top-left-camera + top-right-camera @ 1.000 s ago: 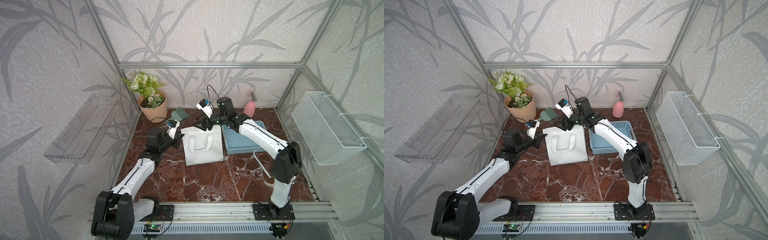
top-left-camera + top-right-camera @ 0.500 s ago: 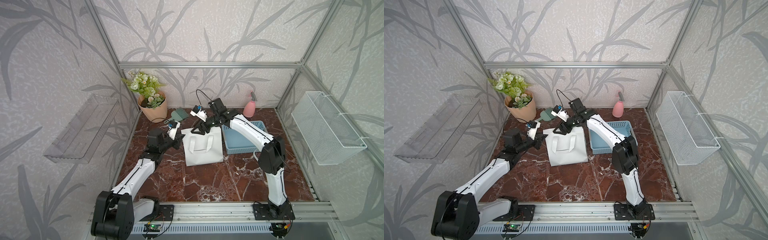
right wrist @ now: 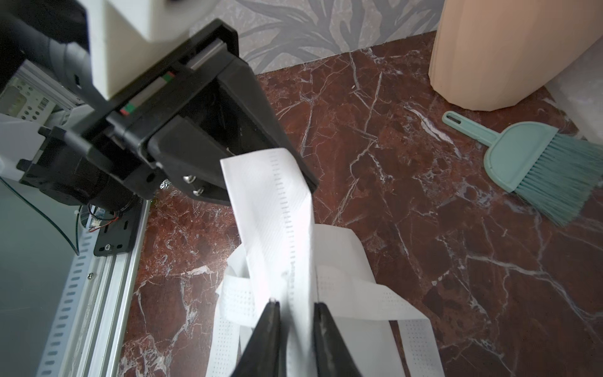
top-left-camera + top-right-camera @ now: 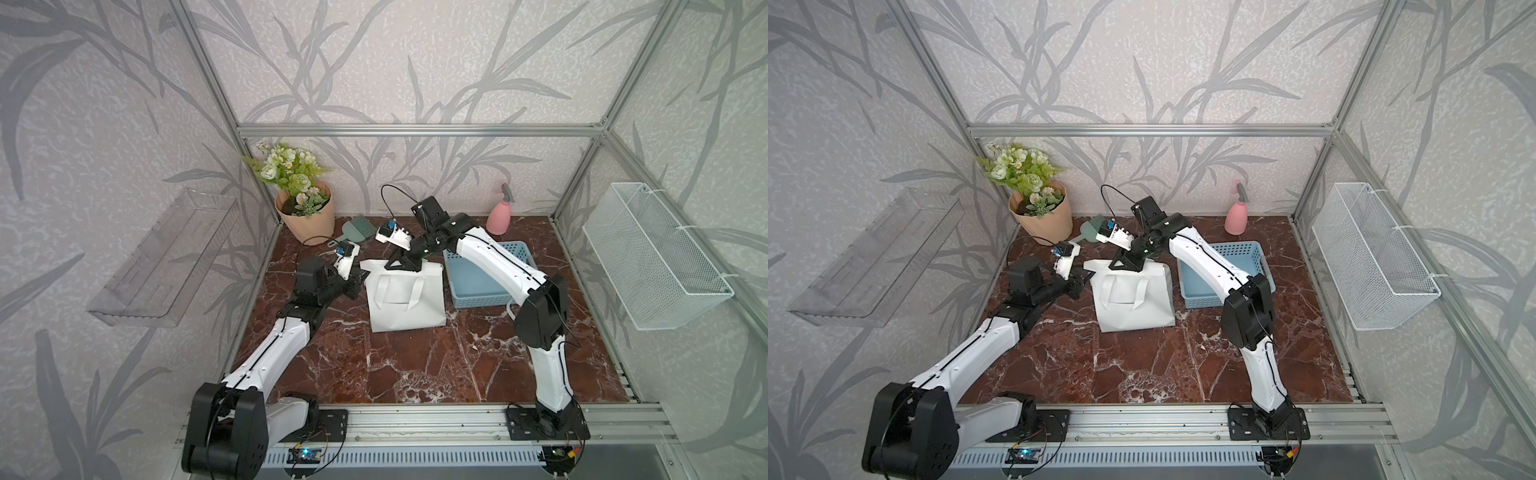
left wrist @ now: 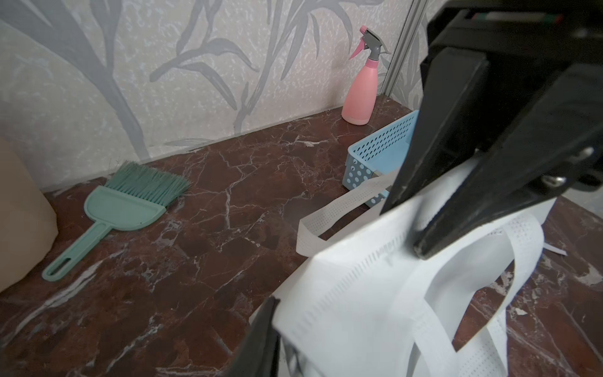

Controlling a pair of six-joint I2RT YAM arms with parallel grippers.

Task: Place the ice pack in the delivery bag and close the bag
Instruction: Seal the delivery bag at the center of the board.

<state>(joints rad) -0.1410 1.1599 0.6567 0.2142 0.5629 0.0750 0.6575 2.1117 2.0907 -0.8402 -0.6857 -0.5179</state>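
The delivery bag (image 4: 407,303) (image 4: 1133,303) is a white fabric tote standing upright on the marble floor, handles towards the front. My left gripper (image 4: 360,276) (image 3: 270,196) sits at the bag's left top corner, and the fabric rim is pulled up into its fingertips. My right gripper (image 4: 395,266) (image 3: 296,305) is closing on the same rim a little further along. The strip of rim (image 3: 277,222) stretches between the two grippers. In the left wrist view the right gripper (image 5: 404,231) has its fingers either side of the white cloth. No ice pack shows in any view.
A light-blue perforated basket (image 4: 482,301) stands right of the bag, under my right forearm. Behind are a green hand brush (image 4: 359,228), a flower pot (image 4: 309,220) and a pink spray bottle (image 4: 500,214). A wire basket (image 4: 652,257) hangs on the right wall.
My right gripper has come down onto the bag's top rim and is closing on it. The left gripper has stayed at the bag's corner.
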